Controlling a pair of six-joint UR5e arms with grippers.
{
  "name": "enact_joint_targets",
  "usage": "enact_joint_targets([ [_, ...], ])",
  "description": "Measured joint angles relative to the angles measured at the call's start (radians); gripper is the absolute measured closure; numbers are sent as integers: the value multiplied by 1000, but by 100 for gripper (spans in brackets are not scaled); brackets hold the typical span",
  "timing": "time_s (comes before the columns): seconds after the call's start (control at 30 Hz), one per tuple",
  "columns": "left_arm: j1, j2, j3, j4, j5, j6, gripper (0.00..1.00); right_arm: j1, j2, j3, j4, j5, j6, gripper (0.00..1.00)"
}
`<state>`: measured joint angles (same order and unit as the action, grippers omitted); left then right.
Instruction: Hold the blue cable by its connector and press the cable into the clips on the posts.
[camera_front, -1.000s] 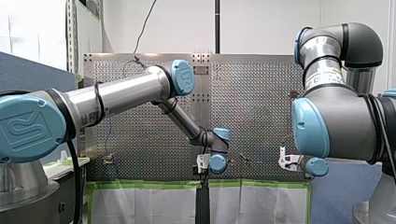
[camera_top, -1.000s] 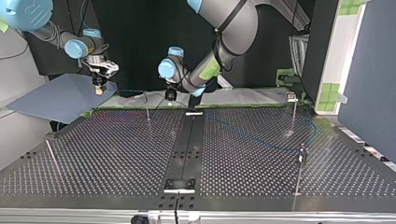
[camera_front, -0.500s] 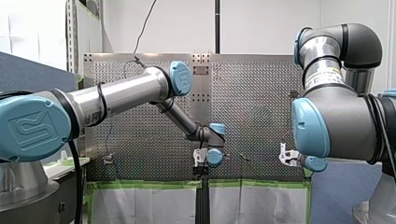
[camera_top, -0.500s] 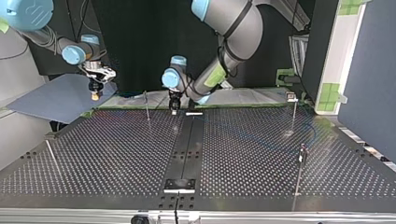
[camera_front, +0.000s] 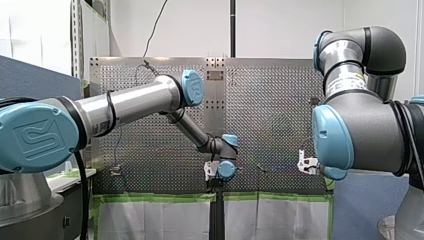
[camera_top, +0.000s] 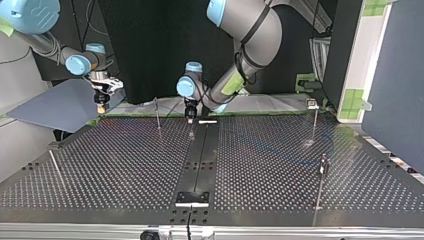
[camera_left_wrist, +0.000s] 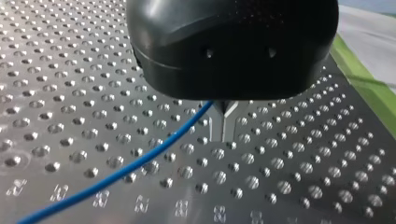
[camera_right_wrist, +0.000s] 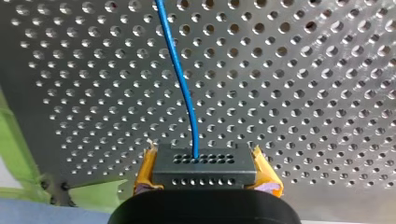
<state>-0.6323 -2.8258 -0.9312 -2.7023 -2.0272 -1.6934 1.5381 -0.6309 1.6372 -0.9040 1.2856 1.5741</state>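
In the right wrist view my right gripper (camera_right_wrist: 204, 161) is shut with its yellow pads (camera_right_wrist: 145, 170) on the dark grey connector (camera_right_wrist: 205, 175). The blue cable (camera_right_wrist: 180, 79) runs out of the connector across the perforated plate. My left gripper (camera_left_wrist: 223, 130) is black with metal fingers, shut on the blue cable (camera_left_wrist: 140, 161) just above the plate. In the top view my left gripper (camera_top: 190, 116) is low near the plate's far middle, beside a thin post (camera_top: 157, 114). My right gripper (camera_top: 101, 104) hangs off the plate's far left corner.
More thin posts stand on the perforated table (camera_top: 125, 165): one (camera_top: 315, 117) at the top view's far right, one (camera_top: 322, 172) nearer on the right, and a leaning rod (camera_top: 56, 167) at the left. A dark centre strip (camera_top: 200, 160) and green tape (camera_front: 160, 197) mark the plate.
My left gripper has come down toward the plate and shifted to the top view's right. My right gripper has drifted a little higher and to the top view's left.
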Motion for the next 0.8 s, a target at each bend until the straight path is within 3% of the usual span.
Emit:
enact_joint_targets([
  [0.27,2,-1,3,15,-18,11,100,2,27,-37,14,-1,6,100],
  [0.43,-1,-1,12,19,-23,13,100,4,70,-80,53,1,-7,100],
  [0.6,-3,-1,24,18,-27,14,100,5,115,-127,99,-1,-6,100],
  [0.8,-3,-1,22,17,-35,14,100,4,132,-185,138,-5,-4,100],
])
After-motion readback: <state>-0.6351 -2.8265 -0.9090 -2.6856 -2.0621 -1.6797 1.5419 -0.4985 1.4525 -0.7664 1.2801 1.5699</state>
